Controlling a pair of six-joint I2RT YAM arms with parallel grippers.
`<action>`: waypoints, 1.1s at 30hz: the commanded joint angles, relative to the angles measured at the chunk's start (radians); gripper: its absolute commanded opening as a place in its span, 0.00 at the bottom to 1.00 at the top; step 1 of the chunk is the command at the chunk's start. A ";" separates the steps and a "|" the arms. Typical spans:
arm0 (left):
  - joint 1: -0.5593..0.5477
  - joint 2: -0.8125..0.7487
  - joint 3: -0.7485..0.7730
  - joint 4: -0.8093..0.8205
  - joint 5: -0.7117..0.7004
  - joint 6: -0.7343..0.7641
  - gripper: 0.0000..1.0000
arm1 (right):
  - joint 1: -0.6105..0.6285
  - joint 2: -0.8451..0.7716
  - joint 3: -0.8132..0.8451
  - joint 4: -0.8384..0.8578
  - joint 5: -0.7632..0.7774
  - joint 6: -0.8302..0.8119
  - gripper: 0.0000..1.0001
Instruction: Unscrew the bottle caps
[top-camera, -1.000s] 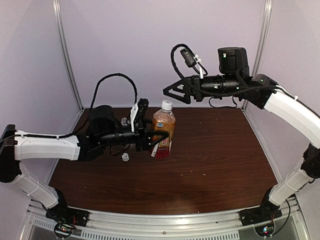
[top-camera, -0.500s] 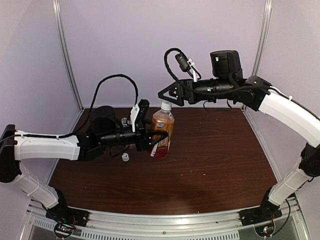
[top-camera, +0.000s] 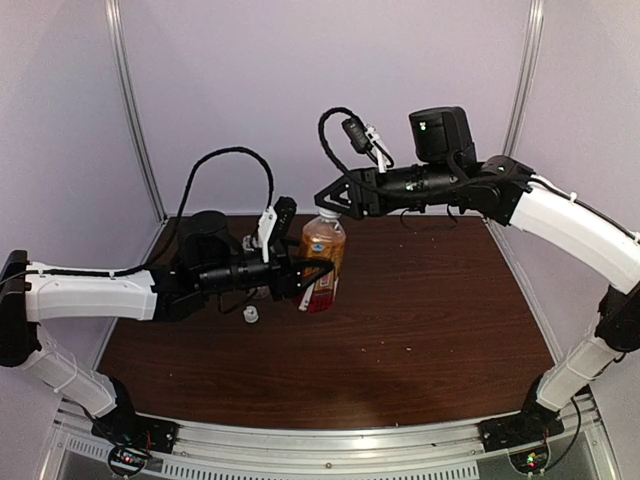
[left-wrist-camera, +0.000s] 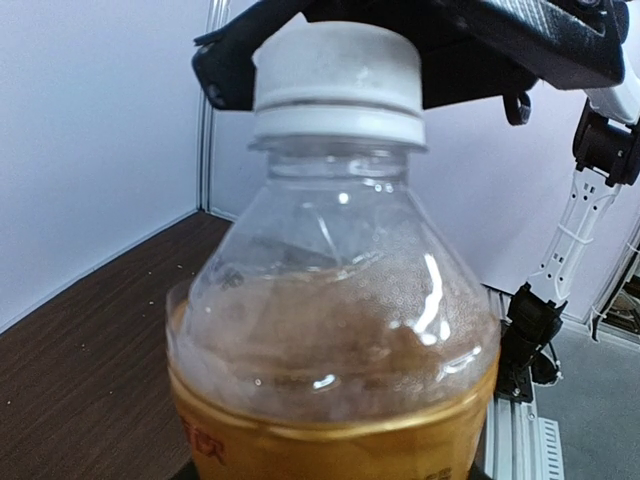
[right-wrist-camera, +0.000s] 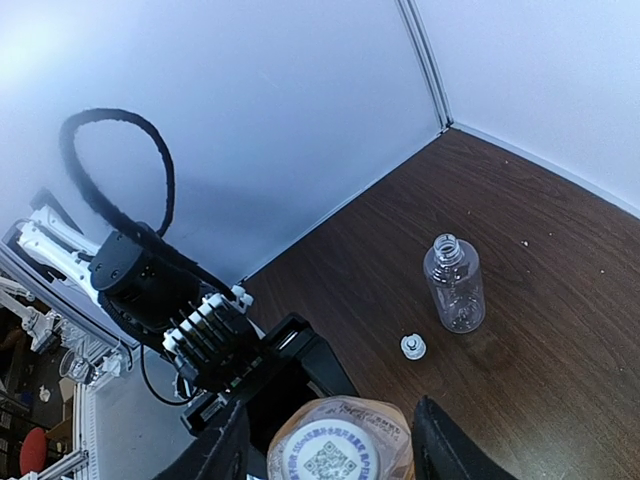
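Clamps amber bottle (top-camera: 322, 250) near desk's (top-camera: 430, 320) far edge with left gripper (top-camera: 300, 275) as brace, straddles cap (left-wrist-camera: 335, 75) with right gripper (top-camera: 332, 200) for unscrewing; whether pinching yet, cannot tell.

left arm (top-camera: 90, 295): stretched low toward centre, left fingers (top-camera: 316, 271) clamped across amber bottle (top-camera: 325, 242) | right arm (top-camera: 575, 222): reaching leftward up high, wrist level, right fingers (right-wrist-camera: 228, 452) flanking white cap (left-wrist-camera: 337, 70), contact unclear
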 joint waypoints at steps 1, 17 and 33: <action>0.001 -0.027 0.029 0.025 -0.020 0.020 0.18 | 0.007 0.008 -0.019 0.009 0.012 0.002 0.54; 0.000 -0.033 0.026 0.020 -0.028 0.021 0.18 | 0.007 0.008 -0.036 0.016 0.011 -0.001 0.34; 0.001 -0.037 0.016 0.093 0.078 0.004 0.18 | -0.002 -0.019 -0.052 0.041 -0.103 -0.164 0.06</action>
